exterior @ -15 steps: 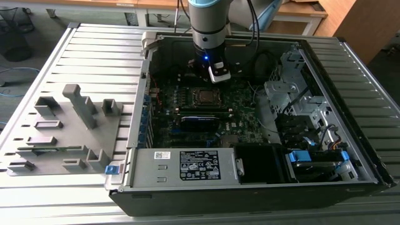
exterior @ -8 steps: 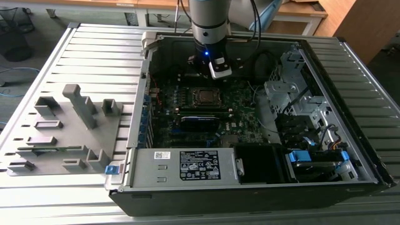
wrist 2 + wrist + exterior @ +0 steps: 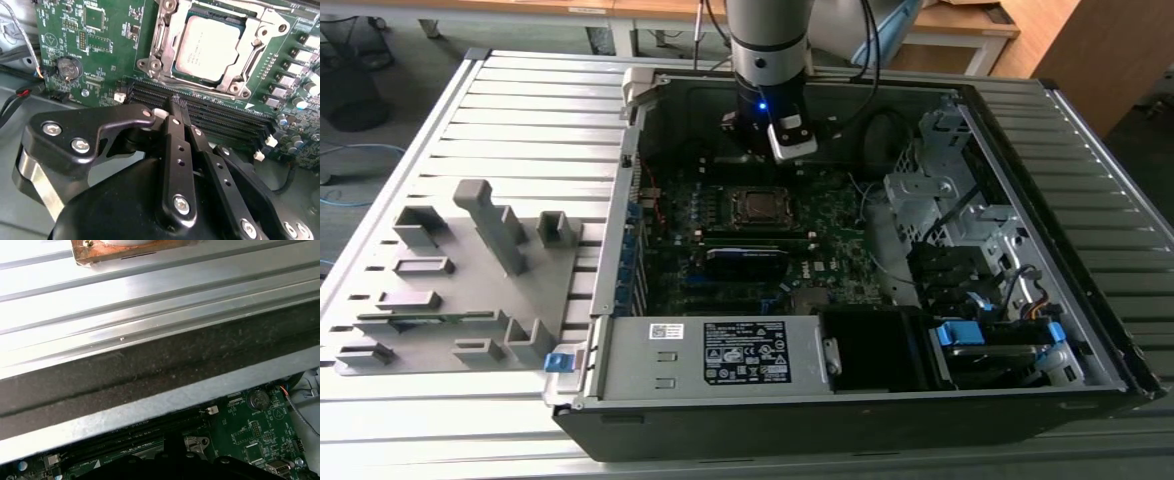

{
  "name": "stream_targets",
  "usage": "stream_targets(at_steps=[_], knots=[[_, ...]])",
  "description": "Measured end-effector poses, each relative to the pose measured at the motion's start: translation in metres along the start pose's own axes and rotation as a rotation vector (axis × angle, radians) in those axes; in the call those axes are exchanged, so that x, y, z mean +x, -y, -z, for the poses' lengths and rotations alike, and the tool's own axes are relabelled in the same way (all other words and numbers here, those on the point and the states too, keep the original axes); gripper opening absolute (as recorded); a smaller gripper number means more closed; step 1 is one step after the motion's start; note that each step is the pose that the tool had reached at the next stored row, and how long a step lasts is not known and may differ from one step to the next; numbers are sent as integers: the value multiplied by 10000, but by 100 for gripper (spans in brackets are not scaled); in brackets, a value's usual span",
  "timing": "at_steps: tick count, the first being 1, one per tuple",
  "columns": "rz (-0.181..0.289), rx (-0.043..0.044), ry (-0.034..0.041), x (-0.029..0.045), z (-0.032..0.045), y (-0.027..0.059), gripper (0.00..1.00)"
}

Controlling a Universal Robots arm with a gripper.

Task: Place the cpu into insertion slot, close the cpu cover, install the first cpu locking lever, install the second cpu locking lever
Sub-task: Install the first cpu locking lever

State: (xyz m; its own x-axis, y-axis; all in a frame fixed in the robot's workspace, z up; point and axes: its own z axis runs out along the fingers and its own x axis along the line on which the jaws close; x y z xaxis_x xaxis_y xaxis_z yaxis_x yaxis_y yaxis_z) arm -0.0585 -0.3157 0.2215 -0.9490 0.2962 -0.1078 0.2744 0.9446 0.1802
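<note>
The cpu is seen already seated in the insertion slot, toward the upper right of the second wrist view, its dull silver top lying flat and level inside the socket. The cpu cover appears to be folded down over it, its silvery frame lying around the edges of the chip, so the first two steps are judged done. Whether the locking levers are latched cannot be told: no lever can be made out clearly along the socket's sides, and that part of the work is judged still open.

The pincer is seen in the lower middle of the second wrist view, its black fingers drawn together with nothing between them, the tips hanging just over the long black memory slots beside the socket and apart from the cover.

In the exterior view the arm stands at the upper middle of the frame, over the open computer case resting on the ribbed metal surface, with the socket just below the pincer in the picture
</note>
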Motion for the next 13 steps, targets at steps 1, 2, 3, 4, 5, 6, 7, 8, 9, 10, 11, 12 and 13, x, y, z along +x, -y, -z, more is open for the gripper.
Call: stream_targets(at_steps=[1,2,3,4,5,6,7,8,9,10,11,12,13], knots=[[0,0,0,0,0,0,10],[-1,0,-1,0,0,0,10],[-1,1,-1,0,1,0,10],[0,2,-2,0,2,0,10],[-4,11,-35,-1,1,0,10],[-15,36,-110,-2,1,0,10],[-29,65,-198,-2,0,0,10],[-42,97,-288,-3,0,0,10],[-52,120,-357,-4,-1,-1,10],[-54,126,-373,-4,-1,0,10],[-55,126,-373,-3,0,0,10],[-55,127,-374,-3,0,0,10],[-55,127,-374,-3,0,0,10]])
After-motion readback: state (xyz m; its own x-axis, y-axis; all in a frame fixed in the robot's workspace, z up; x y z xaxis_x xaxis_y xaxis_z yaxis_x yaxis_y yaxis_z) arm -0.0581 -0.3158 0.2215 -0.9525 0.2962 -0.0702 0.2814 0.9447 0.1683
